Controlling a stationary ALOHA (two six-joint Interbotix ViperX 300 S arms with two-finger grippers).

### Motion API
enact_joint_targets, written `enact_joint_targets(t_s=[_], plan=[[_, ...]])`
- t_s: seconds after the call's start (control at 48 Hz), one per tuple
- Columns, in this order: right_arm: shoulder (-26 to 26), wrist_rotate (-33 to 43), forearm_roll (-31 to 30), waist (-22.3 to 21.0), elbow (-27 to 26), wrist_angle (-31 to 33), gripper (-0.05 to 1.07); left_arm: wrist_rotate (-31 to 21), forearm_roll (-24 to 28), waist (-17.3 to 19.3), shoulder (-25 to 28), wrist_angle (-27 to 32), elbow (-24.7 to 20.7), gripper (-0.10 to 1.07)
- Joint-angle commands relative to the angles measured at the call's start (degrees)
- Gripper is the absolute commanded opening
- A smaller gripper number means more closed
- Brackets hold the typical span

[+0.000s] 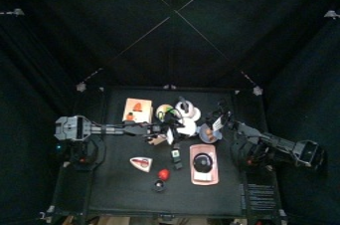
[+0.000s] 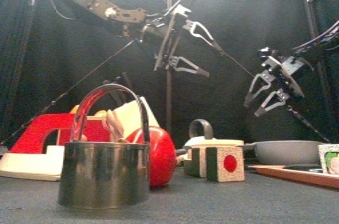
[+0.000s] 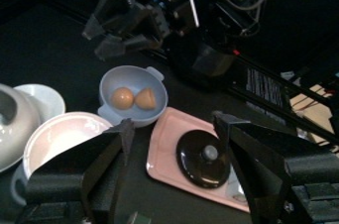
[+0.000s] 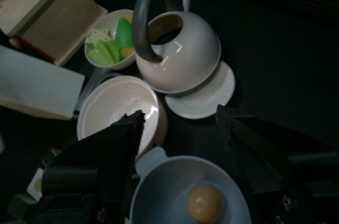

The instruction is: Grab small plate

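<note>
We hover our right tool (image 4: 179, 154), jaws wide and empty, above the small plate (image 4: 212, 97) lying under the teapot (image 4: 179, 42), so next we must descend onto its exposed rim.

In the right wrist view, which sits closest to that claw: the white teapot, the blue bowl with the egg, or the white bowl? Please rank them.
1. Blue bowl, right below the open right gripper.
2. White bowl, just beside one jaw.
3. White teapot, farther out, standing on the small plate.
</note>
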Motion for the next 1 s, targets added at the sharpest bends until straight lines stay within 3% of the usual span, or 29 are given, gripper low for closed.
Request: enact_joint_targets(t_s=[0.0,0.333,0.729,0.979], plan=[[3.1,-0.1,3.4,-1.1,-2.1,-0.1,0.92,0.0,1.4,0.2,-5.0,-2.5,4.0,0.97],[17.1,-0.2,7.6,-2.8,-7.1,0.7,0.92,0.1,3.1,0.5,-19.1,-13.0,21.1,0.97],[24.7,-0.2,9.2,-4.1,-11.0,3.0,0.92,0.1,4.0,0.6,-30.2,-15.7,32.2,0.97],[28.8,-0.2,9.1,-4.5,-13.3,3.2,0.91,0.1,4.3,0.6,-33.0,-16.0,34.9,0.97]])
